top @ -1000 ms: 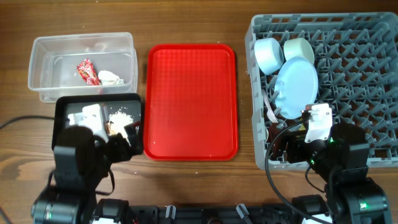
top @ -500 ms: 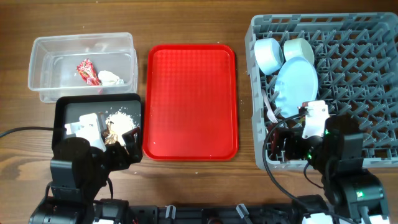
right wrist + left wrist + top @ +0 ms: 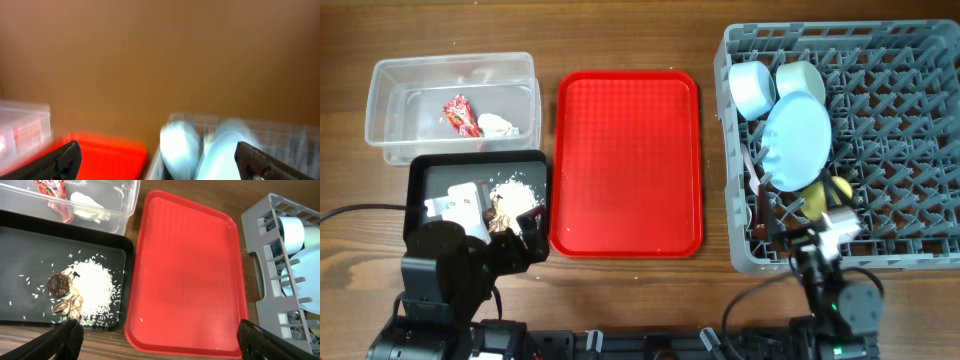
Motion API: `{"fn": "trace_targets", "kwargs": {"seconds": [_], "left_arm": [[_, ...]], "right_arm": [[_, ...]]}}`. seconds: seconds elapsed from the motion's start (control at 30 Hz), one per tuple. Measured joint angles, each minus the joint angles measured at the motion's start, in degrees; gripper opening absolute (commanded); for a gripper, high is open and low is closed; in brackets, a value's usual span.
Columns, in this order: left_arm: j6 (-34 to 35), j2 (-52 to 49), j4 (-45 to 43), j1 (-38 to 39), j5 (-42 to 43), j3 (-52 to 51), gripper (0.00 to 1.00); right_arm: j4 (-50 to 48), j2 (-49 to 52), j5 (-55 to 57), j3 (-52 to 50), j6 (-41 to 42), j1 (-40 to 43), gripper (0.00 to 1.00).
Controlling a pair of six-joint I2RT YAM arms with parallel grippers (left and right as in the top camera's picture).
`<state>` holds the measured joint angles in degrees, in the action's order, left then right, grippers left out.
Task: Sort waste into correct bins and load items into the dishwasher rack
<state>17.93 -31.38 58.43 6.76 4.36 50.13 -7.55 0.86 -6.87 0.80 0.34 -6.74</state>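
The clear tub (image 3: 390, 110) holds the red wrapper (image 3: 461, 115) and the white tissue (image 3: 497, 124). The black tray (image 3: 420, 175) holds rice with brown bits (image 3: 515, 190). The grey rack (image 3: 920, 100) holds the blue bowl (image 3: 752, 88), green bowl (image 3: 802, 78), blue plate (image 3: 798, 140), yellow cup (image 3: 823, 197) and white cutlery (image 3: 752, 165). My left gripper (image 3: 160, 340) is open and empty, above the black tray's right side, next to the red tray. My right gripper (image 3: 157, 162) is open and empty, high at the rack's front; its view is blurred.
The red serving tray (image 3: 628, 160) lies bare between the bins and the rack, and also shows in the left wrist view (image 3: 190, 265). Both arms sit at the table's front edge. The rack's right half holds only pegs.
My right arm has pulled back from the rack toward the front edge, uncovering the yellow cup. My left arm drew back a little earlier and now holds still.
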Motion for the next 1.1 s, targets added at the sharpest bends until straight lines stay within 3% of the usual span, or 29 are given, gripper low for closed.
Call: {"fn": "trace_targets", "kwargs": {"seconds": [0.07, 0.87, 1.0, 1.1], "left_arm": [[0.0, 0.0, 0.1, 0.0, 0.0, 0.0, 1.00], [0.0, 0.9, 1.6, 0.0, -0.3, -0.3, 1.00], [0.0, 8.9, -6.8, -0.1, -1.5, -8.1, 1.00], [0.2, 18.4, -20.1, -0.8, -1.5, -21.6, 1.00]], "right_arm": [[7.5, -0.1, 0.3, -0.5, 0.0, 0.0, 1.00], [7.6, -0.1, 1.0, -0.4, 0.0, 0.0, 1.00], [7.6, -0.1, 1.0, -0.4, 0.0, 0.0, 1.00], [7.6, -0.1, 1.1, -0.4, 0.0, 0.0, 1.00]]}}
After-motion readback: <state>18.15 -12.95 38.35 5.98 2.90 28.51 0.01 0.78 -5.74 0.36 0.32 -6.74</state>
